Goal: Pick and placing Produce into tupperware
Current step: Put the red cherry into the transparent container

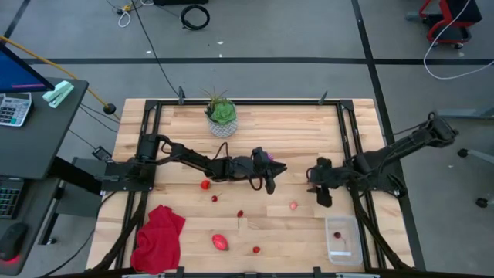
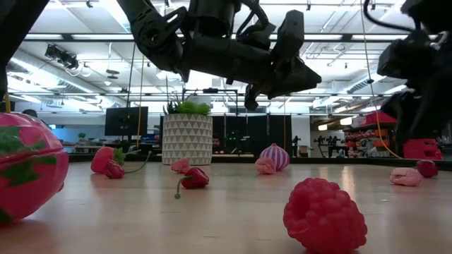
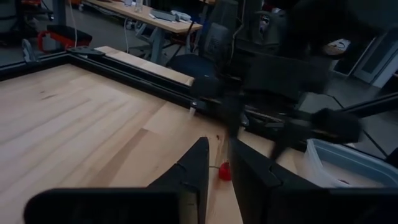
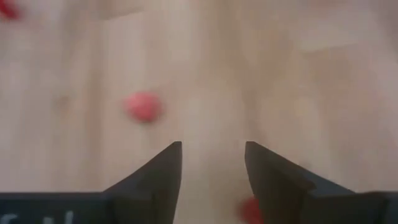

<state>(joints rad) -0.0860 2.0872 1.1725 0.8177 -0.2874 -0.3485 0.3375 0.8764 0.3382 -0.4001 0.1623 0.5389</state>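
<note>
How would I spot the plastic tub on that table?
Start at the wooden table and go to the corner on the right arm's side, opposite the red cloth. The tupperware sits there: clear, rectangular, round-cornered, the only see-through thing, with a red piece inside.

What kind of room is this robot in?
Probably a robotics lab or workshop. The wooden table stands on a grey floor with loose cables lying about, a keyboard sits to one side, and desks with a monitor show under exposed ceiling lights behind.

Red berries (image 1: 240, 214) — clear tupperware (image 1: 343, 240)
</note>
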